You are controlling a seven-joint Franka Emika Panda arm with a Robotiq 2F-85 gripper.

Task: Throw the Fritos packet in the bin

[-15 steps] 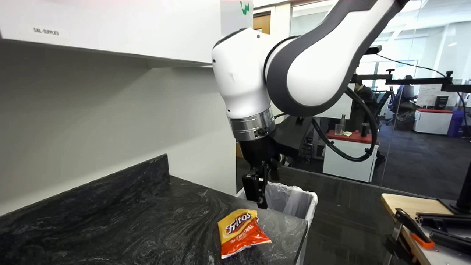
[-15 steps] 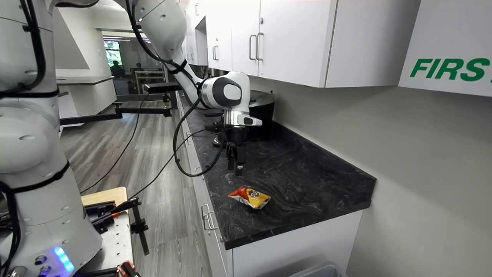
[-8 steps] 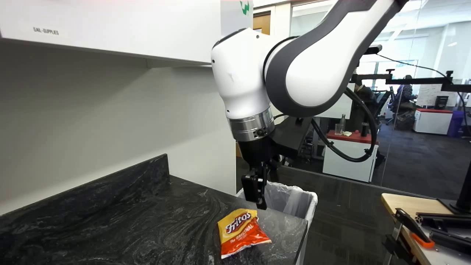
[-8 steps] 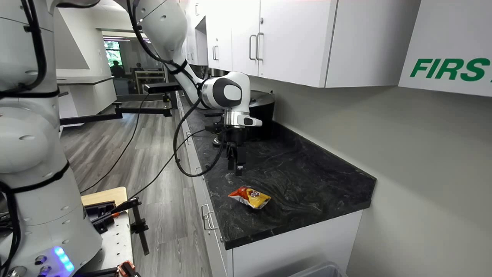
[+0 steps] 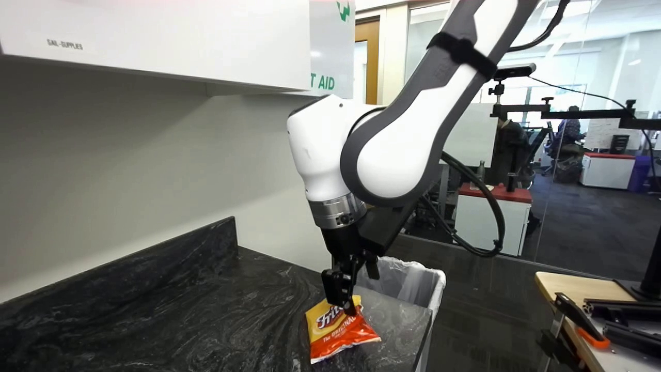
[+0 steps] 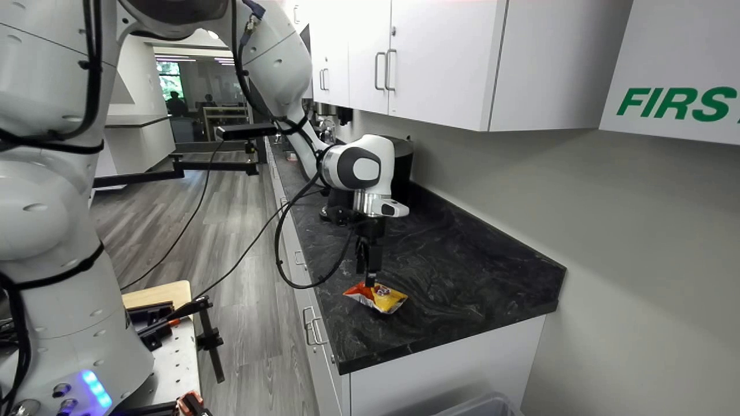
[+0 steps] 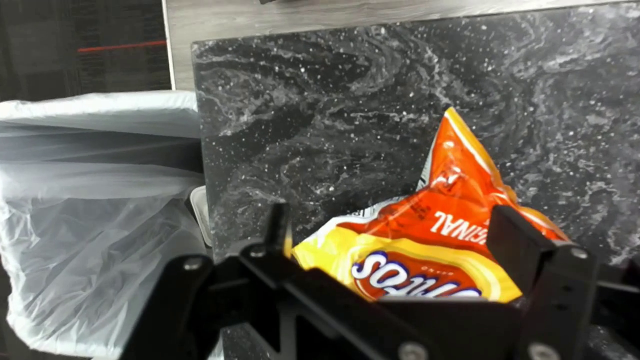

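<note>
Step in hand, my read: lining up for the grab. My tool [image 7: 396, 232] is spread wide, fingers [image 7: 516, 244] well apart, nothing held. The Fritos packet [image 5: 338, 336] lies logo up on the worktop [image 5: 196, 310], toward the end where the bin [image 5: 440, 289] stands just alongside. Wrist view puts the packet below and between the fingers, partly hidden by the tool; touching or not, can't tell.

Next move, I'd say: go a touch lower so the fingers straddle the packet, pinch, lift clear of the worktop, carry across, let go over the bin. Packet looks light and slick, so I want a good bunch of it, not just a corner. Binning itself not yet done.

Counts: packet, one. Bin, one, with one whitish liner [image 7: 110, 240] folded over it. Tool, one, two fingers. Worktop, one. Also a pale plastic rim [image 6: 490, 400] at the bottom edge of an exterior view; same bin or another container, can't tell. Background: two red-topped cabinets [image 5: 477, 219].
</note>
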